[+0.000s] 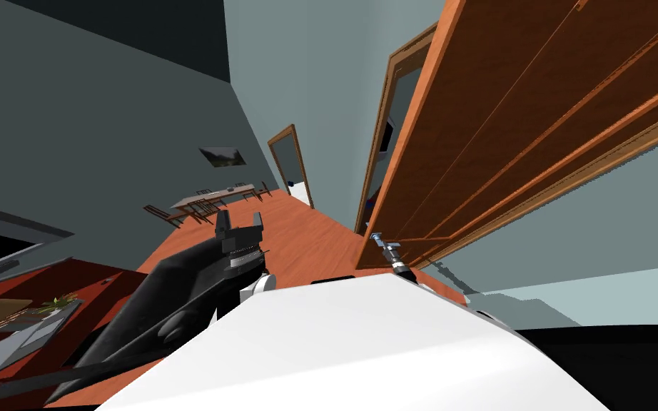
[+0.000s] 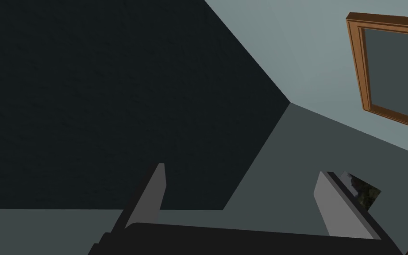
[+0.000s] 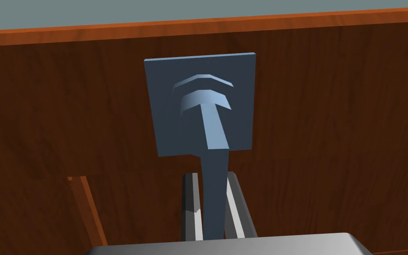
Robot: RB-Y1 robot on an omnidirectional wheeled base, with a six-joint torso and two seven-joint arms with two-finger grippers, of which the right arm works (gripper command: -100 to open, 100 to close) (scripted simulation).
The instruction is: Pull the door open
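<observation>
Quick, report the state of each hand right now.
Left hand: open, holding nothing.
Right hand: closed on the blue door handle.

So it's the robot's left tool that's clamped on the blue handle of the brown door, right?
No: the right tool is clamped on the blue handle of the brown door, as the right wrist view shows. The left tool stands open, away from the door.
</observation>
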